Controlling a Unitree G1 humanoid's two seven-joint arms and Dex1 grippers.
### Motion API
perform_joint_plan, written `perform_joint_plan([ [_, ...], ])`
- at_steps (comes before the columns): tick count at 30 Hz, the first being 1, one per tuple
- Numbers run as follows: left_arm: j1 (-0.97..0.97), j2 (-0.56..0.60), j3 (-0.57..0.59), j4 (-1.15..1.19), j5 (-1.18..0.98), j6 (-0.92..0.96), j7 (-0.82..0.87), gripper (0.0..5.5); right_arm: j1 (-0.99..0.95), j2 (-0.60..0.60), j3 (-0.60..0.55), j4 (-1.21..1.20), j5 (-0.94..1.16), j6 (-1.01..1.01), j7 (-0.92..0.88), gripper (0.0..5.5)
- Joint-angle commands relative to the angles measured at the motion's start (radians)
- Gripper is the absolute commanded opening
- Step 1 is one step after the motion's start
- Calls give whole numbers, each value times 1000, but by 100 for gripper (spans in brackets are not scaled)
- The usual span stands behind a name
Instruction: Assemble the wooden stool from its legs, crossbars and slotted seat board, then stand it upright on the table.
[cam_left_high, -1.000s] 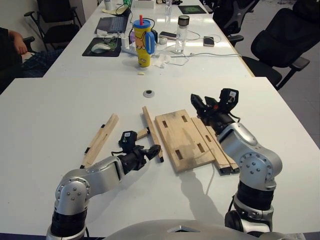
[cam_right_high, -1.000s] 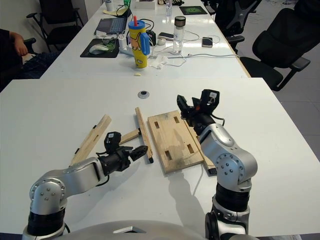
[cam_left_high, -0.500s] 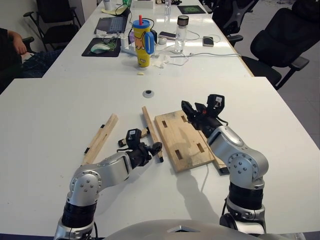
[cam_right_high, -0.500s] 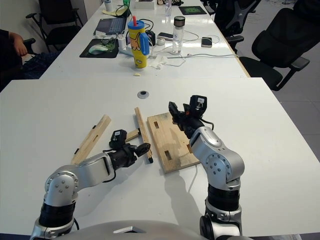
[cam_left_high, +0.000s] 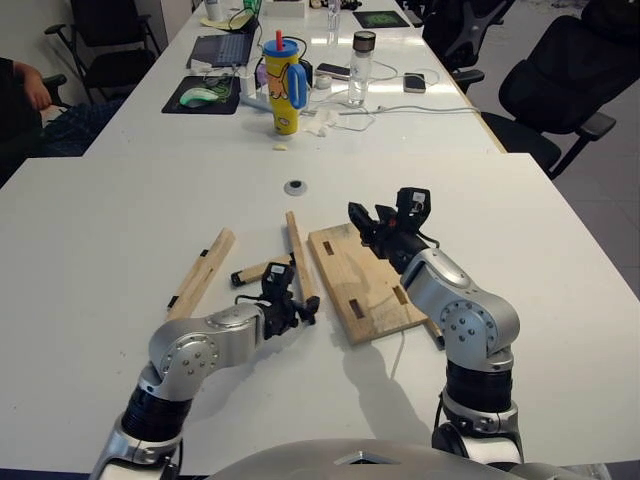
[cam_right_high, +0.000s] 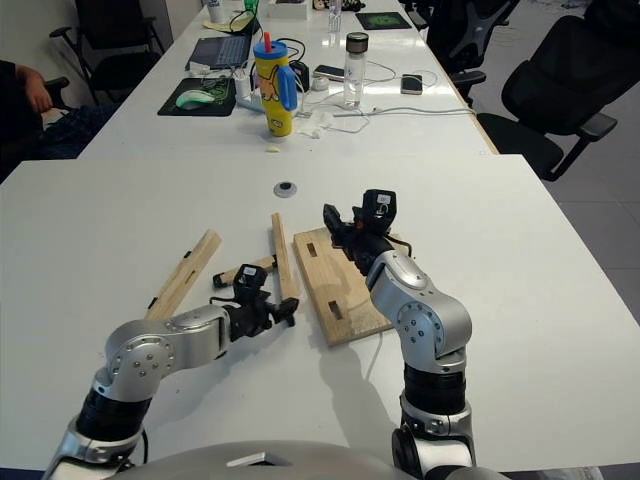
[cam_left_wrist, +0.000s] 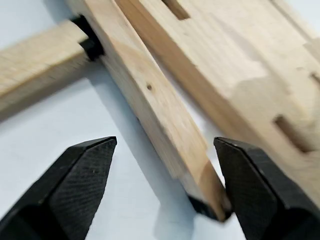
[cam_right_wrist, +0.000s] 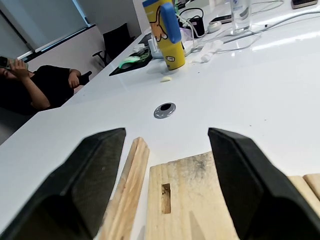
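Note:
The slotted seat board (cam_left_high: 362, 282) lies flat mid-table. Just left of it is a long leg (cam_left_high: 298, 256), with a short crossbar (cam_left_high: 252, 272) touching its side and a second leg (cam_left_high: 202, 272) farther left. My left gripper (cam_left_high: 304, 304) is low on the table, open, one finger on each side of the long leg's near end (cam_left_wrist: 165, 130). My right gripper (cam_left_high: 368, 222) hovers open over the board's far edge (cam_right_wrist: 195, 200), holding nothing. Another wooden piece (cam_left_high: 434, 328) peeks out under my right arm, mostly hidden.
A round cable grommet (cam_left_high: 296, 187) sits in the table beyond the parts. A yellow cup (cam_left_high: 285, 85), a bottle (cam_left_high: 360, 65), a laptop and cables stand on the far table. Bare white tabletop stretches out on both sides.
My left gripper has moved down until its fingers flank the long leg's near end. My right gripper has moved left and lower, over the board's far edge. The long leg's near end and the crossbar shifted slightly left.

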Motion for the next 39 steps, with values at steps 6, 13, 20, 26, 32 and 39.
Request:
perform_joint_plan([
  [6, -49, 51, 60, 19, 133, 38, -174, 366, 41, 36, -21, -19, -40, -43, -19, 307],
  [13, -9, 48, 126, -82, 157, 74, -237, 366, 65, 51, -10, -21, -61, -55, -11, 307],
  [20, 82, 37, 184, -187, 154, 141, -267, 366, 62, 40, -22, -16, -69, -53, -1, 307],
  [26, 103, 0, 181, -210, 185, 176, -276, 366, 58, 43, -22, -12, -73, -45, 5, 307],
  [32, 118, -6, 154, -202, 237, 173, -294, 288, 51, 40, -24, -6, -73, -35, 8, 307],
  [39, 141, 2, 132, -226, 268, 197, -329, 183, 57, 43, -30, -18, -72, -13, 4, 307],
])
